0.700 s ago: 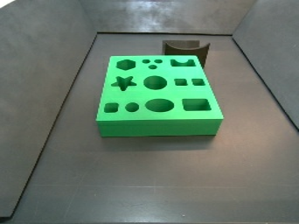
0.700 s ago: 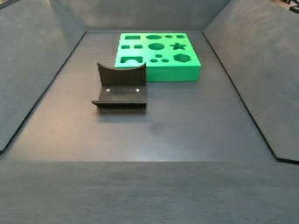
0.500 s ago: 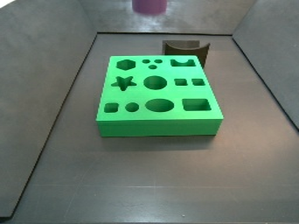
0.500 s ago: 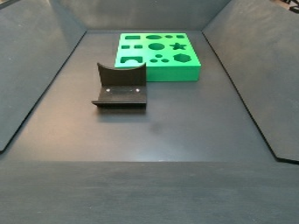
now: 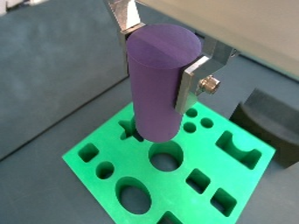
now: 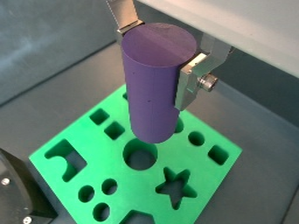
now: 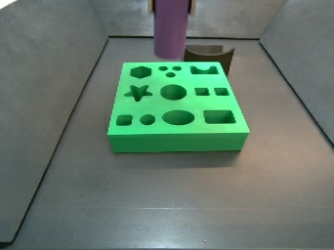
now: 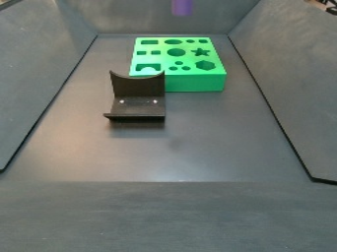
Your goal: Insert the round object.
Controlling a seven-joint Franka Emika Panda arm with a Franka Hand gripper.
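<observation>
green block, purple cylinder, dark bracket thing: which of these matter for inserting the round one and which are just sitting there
Part of the job:
- purple cylinder, upright, held above the block
- gripper, shut on it, silver fingers at its sides
- green block, with the large round hole in its middle

Just sitting there:
- fixture, standing on the floor beside the block
- the block's star, square and other holes

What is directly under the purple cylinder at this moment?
The gripper holds the purple cylinder upright above the green block. In both wrist views a round hole shows just past its lower end. The cylinder covers part of the block's top there; contact cannot be judged.
</observation>
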